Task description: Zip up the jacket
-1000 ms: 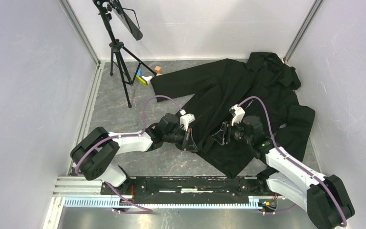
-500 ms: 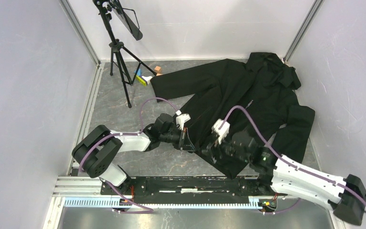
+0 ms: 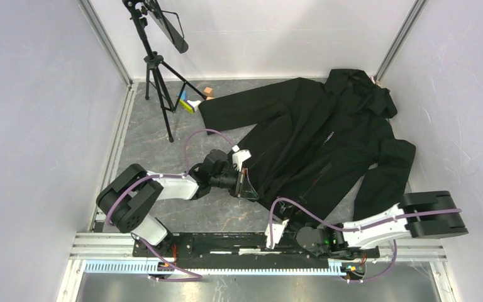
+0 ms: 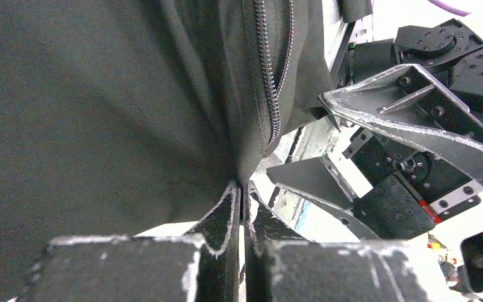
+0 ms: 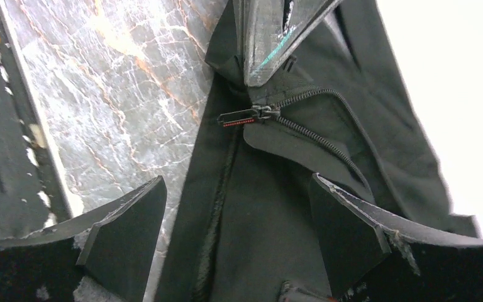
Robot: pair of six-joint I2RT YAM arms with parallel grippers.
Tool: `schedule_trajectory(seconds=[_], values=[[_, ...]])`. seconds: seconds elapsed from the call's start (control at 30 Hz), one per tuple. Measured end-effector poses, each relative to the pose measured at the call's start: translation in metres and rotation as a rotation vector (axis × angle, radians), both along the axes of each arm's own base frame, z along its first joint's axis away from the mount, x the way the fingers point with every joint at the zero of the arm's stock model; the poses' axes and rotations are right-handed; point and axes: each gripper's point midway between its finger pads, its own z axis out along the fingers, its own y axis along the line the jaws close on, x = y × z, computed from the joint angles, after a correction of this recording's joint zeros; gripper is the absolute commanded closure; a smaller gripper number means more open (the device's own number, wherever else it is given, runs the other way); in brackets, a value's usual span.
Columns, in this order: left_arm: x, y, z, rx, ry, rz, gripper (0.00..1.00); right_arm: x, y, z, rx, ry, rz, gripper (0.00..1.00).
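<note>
As the jacket (image 3: 327, 145) lies flat on the counter (image 3: 157, 151), we log its long axis as diagonal: hood (image 3: 355, 85) toward the far right corner, hem toward the near left, just ahead of the arm bases. One sleeve (image 3: 239, 104) stretches left along the far side. The other sleeve runs down the right side, close to the wall.

Left pincer (image 3: 246, 187): pressed together near the middle of the hem, pinching a fold of black cloth. Its wrist view shows a row of zipper (image 4: 270, 94) teeth running up and away from the pinch. It also shows the right arm's fingers just beyond the hem.

Right pincer (image 5: 238, 182): spread wide, holding nothing, low over the hem near the counter's front edge. Only its wrist view shows the slider (image 5: 255, 114). The slider sits near the hem, just under the left pincer's tip, with its pull tab lying flat and pointing toward bare marble. It lies ahead of the spread fingers, untouched. From overhead we cannot resolve slider or teeth; it is black on black.

Room: bare counter left of the hem, and a narrow strip between hem and base rail (image 3: 226, 241). Tripod (image 3: 154, 75) stands far left, well apart from both arms. Small coloured blocks (image 3: 192, 100) lie by its foot, just beside the sleeve cuff.
</note>
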Motion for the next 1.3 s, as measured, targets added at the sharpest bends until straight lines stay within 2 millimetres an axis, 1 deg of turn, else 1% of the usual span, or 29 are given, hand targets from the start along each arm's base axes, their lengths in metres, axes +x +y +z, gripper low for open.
schedule_trajectory(seconds=[0.07,0.1,0.2,0.3,0.37,0.43,0.57,0.63,0.73,0.8,0.87,0.93,1.0,1.07,1.17,1.3], values=[[0.000,0.000,0.001,-0.005,0.002,-0.001,0.98,0.002,0.000,-0.001,-0.027,-0.085,0.038,0.09],[0.000,-0.001,0.001,-0.008,0.001,-0.001,0.98,0.004,0.003,0.003,-0.032,-0.130,0.054,0.09],[0.000,-0.001,0.002,-0.014,0.002,-0.003,0.98,0.002,0.021,0.027,0.034,-0.221,0.103,0.10],[0.000,0.000,0.002,-0.018,0.001,-0.003,0.98,-0.005,0.035,0.045,0.108,-0.263,0.157,0.08],[0.000,0.000,0.002,-0.022,0.004,-0.006,0.98,-0.007,0.042,0.054,0.144,-0.291,0.180,0.05],[0.000,0.000,0.002,-0.028,0.006,-0.009,0.98,-0.008,0.044,0.052,0.126,-0.315,0.190,0.05],[0.000,0.000,0.002,-0.036,0.013,-0.009,0.98,-0.005,0.043,0.031,0.018,-0.351,0.208,0.06],[0.000,0.001,0.002,-0.042,0.015,-0.010,0.98,-0.004,0.044,0.034,0.043,-0.334,0.204,0.10],[0.000,0.001,0.003,-0.049,0.015,-0.011,0.98,0.002,0.042,0.044,0.106,-0.280,0.185,0.11],[-0.001,0.001,0.003,-0.051,0.016,-0.012,0.98,0.004,0.039,0.045,0.117,-0.256,0.175,0.12],[-0.001,0.001,0.003,-0.054,0.020,-0.010,0.98,0.008,0.035,0.033,0.064,-0.240,0.168,0.13],[-0.001,0.001,0.004,-0.055,0.024,-0.008,0.98,0.008,0.029,0.016,-0.018,-0.220,0.177,0.14],[-0.001,0.001,0.006,-0.059,0.026,-0.005,0.98,0.007,0.027,0.007,-0.064,-0.195,0.197,0.13],[-0.002,0.001,0.011,-0.071,0.031,0.002,0.98,0.007,0.027,0.009,-0.072,-0.172,0.209,0.13],[-0.002,0.000,0.018,-0.091,0.037,0.012,0.98,0.005,0.033,0.020,-0.069,-0.147,0.228,0.11],[-0.002,-0.002,0.023,-0.103,0.052,0.016,0.98,0.007,0.042,0.034,-0.091,-0.109,0.256,0.08]])
